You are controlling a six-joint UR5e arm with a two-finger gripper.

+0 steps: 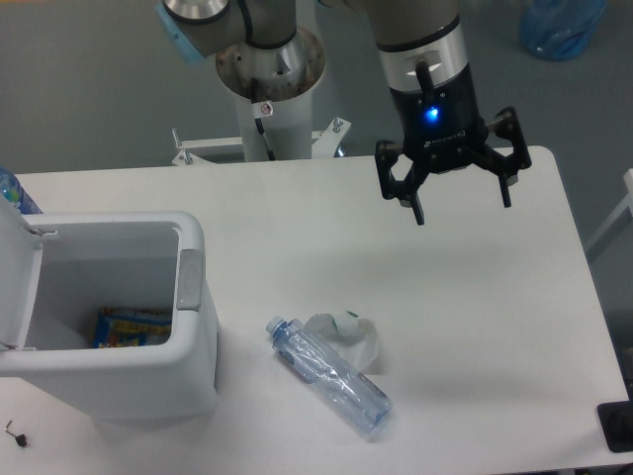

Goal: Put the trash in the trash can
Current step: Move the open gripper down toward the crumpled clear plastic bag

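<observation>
Nearest to me, the crushed clear bottle lay flat on the white table, its capped end pointing toward the bin, and the crumpled paper wad with its small green mark sat touching the bottle's far side. Left of both, just beside them, stood the white trash can with its lid swung open and a grey panel at the rim; a colourful wrapper showed at the bottom inside. Farther back, well apart from the trash, the gripper hung above the table's far side, fingers spread wide and holding nothing, a blue light glowing on its body
</observation>
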